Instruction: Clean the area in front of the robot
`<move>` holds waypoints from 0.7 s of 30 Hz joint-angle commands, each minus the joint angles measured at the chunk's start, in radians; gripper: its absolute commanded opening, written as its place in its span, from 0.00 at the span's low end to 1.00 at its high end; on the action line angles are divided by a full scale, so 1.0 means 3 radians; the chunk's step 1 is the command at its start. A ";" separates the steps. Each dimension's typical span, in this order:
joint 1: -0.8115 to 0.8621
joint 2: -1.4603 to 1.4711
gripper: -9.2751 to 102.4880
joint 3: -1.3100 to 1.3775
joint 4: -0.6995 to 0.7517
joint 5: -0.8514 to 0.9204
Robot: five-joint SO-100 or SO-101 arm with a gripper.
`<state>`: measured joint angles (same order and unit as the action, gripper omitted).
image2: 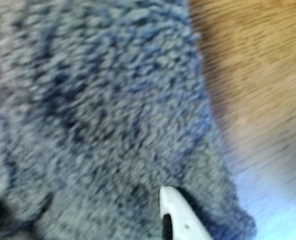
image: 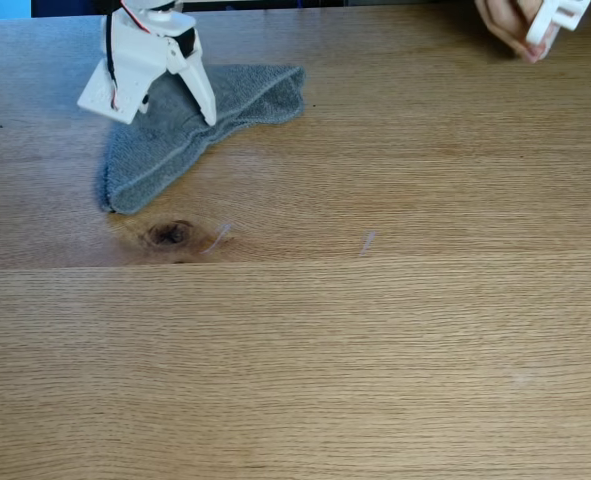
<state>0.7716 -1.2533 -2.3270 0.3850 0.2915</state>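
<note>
The broad light-brown oak-grain worktop [image: 375, 330] fills the fixed view, its plank seams running across and its grain fine and straight. A dark oval knot [image: 170, 234] sits left of centre, with faint whitish smears [image: 220, 237] just to its right and another further right.

A grey terry cloth [image: 185, 130] lies crumpled on the upper left of the worktop, roughly triangular, its lower tip ending just above the knot. In the wrist view its looped, nubbly pile [image2: 97, 110] is blurred, with bare wood to the right.

The small white plastic arm [image: 145, 55] with black servo blocks and red and black wires stands over the cloth. Its pointed pincer [image: 160, 100] has its two fingers spread apart, tips on the cloth; one white fingertip [image2: 175, 212] presses into the pile.

At the top right, a hand [image: 510, 25] holds a white plastic part [image: 560, 15].
</note>
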 commanded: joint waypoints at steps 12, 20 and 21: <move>-0.0010 0.0353 0.08 0.0220 -0.0552 0.0159; -0.0112 -0.0230 0.08 0.0220 -0.0491 -0.0087; -0.0133 -0.0358 0.08 0.0220 -0.0470 -0.0092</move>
<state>0.7394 -1.2026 -2.3102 0.2378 0.2838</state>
